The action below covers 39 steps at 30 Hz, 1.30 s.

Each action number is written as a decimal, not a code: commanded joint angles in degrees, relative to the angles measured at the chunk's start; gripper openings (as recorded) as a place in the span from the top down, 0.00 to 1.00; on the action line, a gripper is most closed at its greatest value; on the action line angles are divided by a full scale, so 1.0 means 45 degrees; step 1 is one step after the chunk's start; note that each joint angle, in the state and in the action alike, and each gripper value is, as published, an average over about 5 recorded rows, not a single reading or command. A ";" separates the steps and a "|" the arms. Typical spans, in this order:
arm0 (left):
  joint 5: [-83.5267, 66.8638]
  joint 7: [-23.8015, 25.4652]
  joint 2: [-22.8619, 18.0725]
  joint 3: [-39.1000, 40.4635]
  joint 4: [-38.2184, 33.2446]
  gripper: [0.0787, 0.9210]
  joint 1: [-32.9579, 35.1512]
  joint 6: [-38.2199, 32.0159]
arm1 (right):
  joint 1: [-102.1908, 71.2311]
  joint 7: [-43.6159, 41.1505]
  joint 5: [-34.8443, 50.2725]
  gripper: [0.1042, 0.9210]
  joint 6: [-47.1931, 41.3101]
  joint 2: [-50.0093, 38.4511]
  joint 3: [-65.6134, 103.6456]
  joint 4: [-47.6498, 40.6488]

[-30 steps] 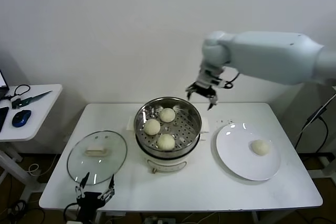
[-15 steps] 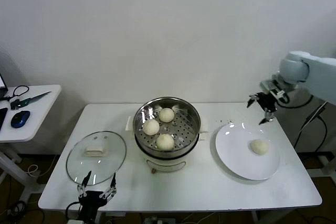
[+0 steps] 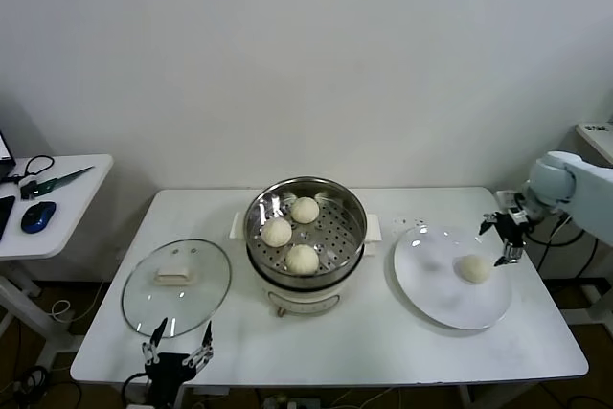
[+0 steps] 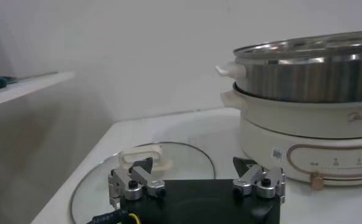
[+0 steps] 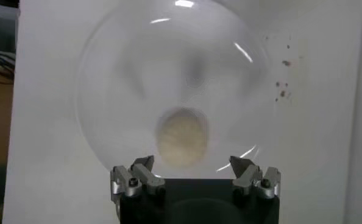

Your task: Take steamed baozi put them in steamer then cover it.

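Three baozi [image 3: 303,259] lie in the shiny steamer [image 3: 347,203], which sits on a cream pot at the table's middle. A fourth baozi [image 3: 472,268] lies on the white plate [image 3: 431,284] to the right. My right gripper [image 3: 505,235] is open and empty, hovering just above the plate's right edge, close to that baozi [image 5: 181,136]. The glass cover [image 3: 144,299] with its cream handle [image 3: 172,277] lies flat on the table at the left. My left gripper [image 3: 176,359] is open and empty at the table's front edge, just before the cover [image 4: 181,159].
A side table [image 3: 67,189] at the far left holds a mouse [image 3: 37,216] and cables. The steamer's pot [image 4: 303,131] stands high beside the left gripper [image 4: 196,173]. Small dark specks [image 5: 283,78] lie on the table beyond the plate [image 5: 120,79].
My right arm has swung from behind the steamer, out to the right and down, to hover over the plate's baozi. The left gripper has stayed put.
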 commanded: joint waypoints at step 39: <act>0.0195 -0.0018 0.0073 0.0035 0.0043 0.12 0.0009 -0.0011 | 0.5531 0.0060 0.4938 0.28 -0.1719 0.0662 -0.3648 0.2410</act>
